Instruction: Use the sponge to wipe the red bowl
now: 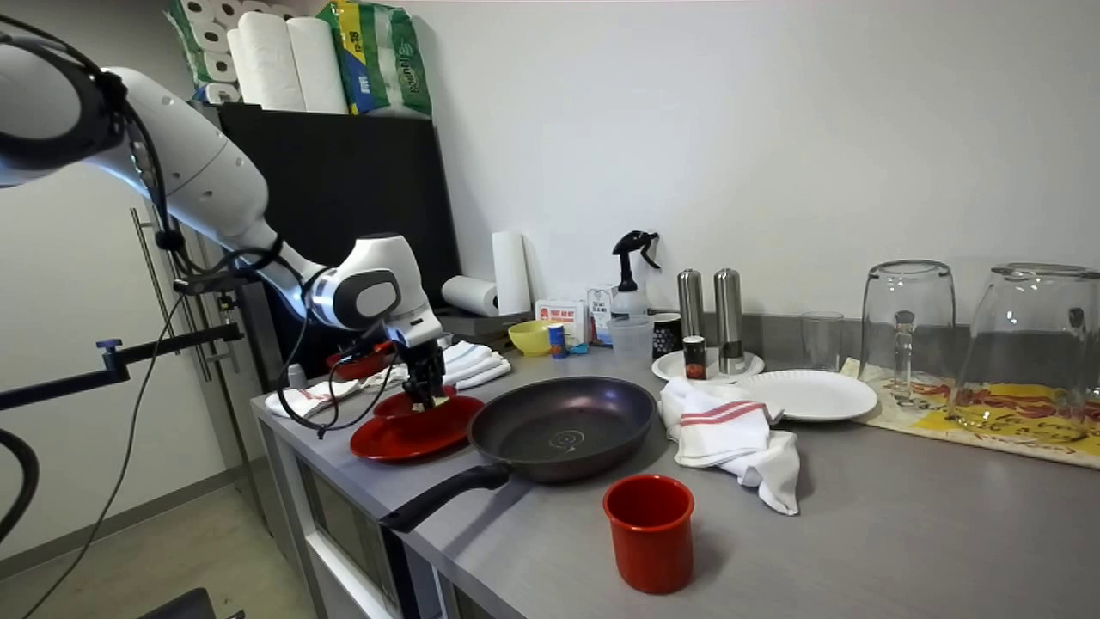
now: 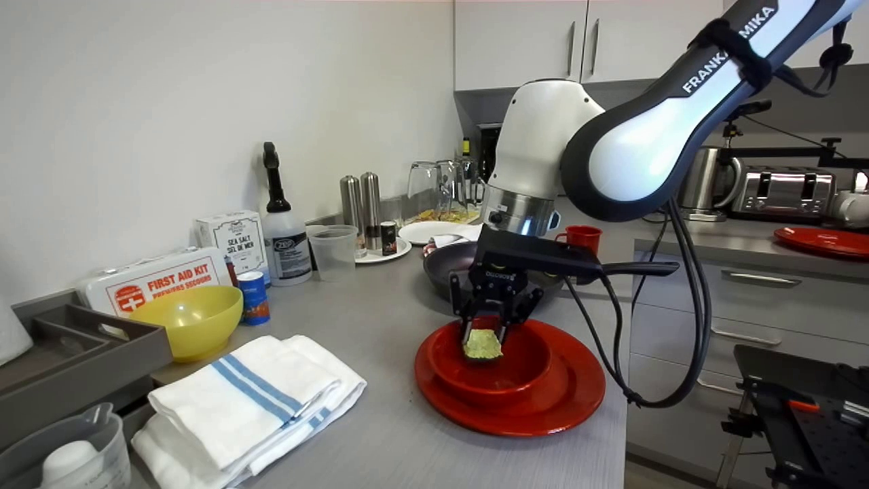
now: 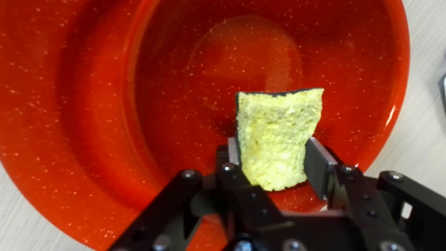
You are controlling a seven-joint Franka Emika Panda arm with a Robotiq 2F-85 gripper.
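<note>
The tool (image 2: 485,332) pinches a sponge (image 3: 279,136) by 2 opposite sides in or above the red bowl (image 3: 244,52), a sound hold for something likely light and squashy.

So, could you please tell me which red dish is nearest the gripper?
The red bowl, stacked on a red plate and directly under the gripper holding the sponge; the red mug stands farther off.
</note>
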